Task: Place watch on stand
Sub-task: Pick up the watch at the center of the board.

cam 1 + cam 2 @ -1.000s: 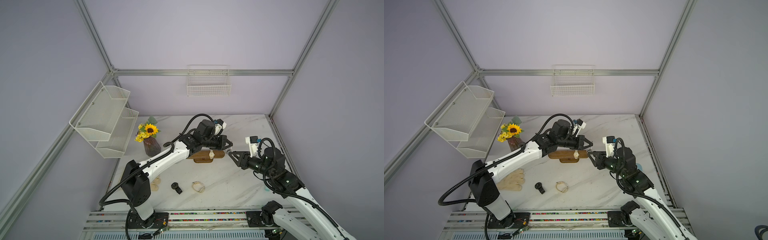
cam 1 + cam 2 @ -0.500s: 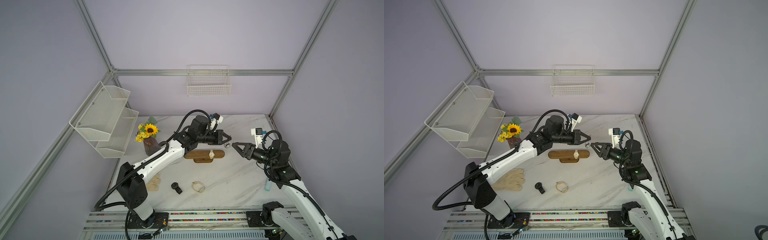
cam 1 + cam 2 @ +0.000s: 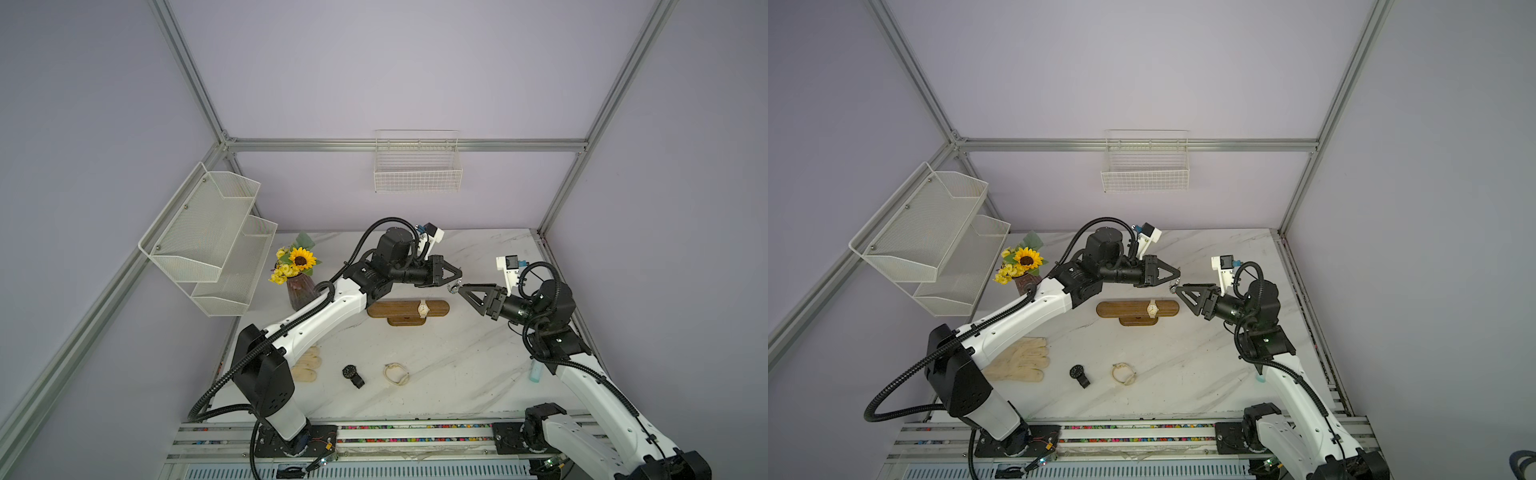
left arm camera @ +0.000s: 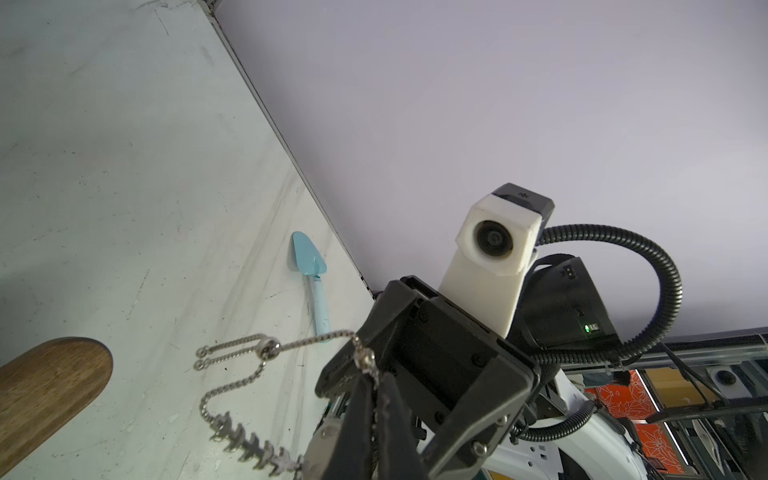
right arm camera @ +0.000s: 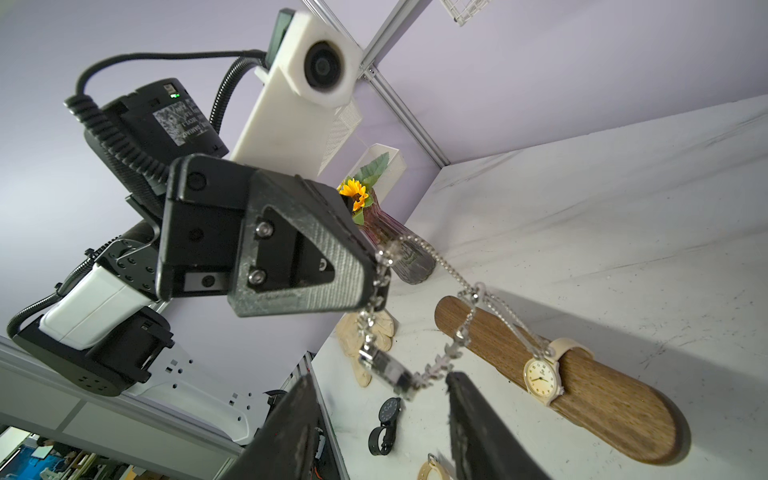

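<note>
The silver chain watch (image 5: 384,370) hangs in the air near one end of the stand (image 3: 395,309), its chain clenched in the left gripper's (image 4: 376,399) jaws. Its case dangles between the right gripper's (image 5: 380,374) parted jaws; I cannot tell if they touch it. A cream watch (image 3: 423,308) rings the stand on the counter (image 3: 457,374). The left wrist's sticker is too blurred to read. Half a second ago the grippers were apart — now their tips are closer, but still a little apart.

The stand (image 3: 390,309) is brown wood with visible grain and a dull sheen. The worktop (image 3: 457,365) looks like white veined marble, smooth but scuffed. The chain watch (image 5: 384,370) is shiny metal. The left tool (image 5: 378,282) is matt black with a woven texture. The glove (image 3: 1017,361) looks like cream cloth.
</note>
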Controlling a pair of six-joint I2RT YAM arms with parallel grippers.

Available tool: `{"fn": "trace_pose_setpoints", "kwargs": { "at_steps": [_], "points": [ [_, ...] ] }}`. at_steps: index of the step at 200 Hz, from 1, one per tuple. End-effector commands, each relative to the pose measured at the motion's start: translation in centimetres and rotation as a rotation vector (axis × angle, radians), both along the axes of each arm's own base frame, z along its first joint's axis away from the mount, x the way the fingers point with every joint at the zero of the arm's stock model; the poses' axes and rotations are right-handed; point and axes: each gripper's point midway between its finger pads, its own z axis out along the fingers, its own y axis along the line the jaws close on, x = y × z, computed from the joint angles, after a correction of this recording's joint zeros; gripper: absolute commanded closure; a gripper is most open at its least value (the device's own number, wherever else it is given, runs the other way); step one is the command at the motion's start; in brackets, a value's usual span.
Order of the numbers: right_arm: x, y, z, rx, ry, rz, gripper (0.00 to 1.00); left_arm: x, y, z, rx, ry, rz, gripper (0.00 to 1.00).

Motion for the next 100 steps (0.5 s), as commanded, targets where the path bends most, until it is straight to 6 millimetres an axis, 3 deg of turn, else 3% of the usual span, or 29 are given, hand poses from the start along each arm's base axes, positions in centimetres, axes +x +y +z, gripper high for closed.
{"fn": "trace_pose_setpoints", "kwargs": {
  "at_steps": [1,100],
  "points": [
    [0.1,0.2,1.6,0.007,-0.078,0.026,0.47,-0.5,0.2,1.7,-0.052,-0.031,-0.021,0.99],
    [-0.2,1.4,3.9,0.058,-0.129,0.139,0.53,-0.6,0.1,1.0,-0.06,-0.014,-0.026,0.99]
  ]
}}
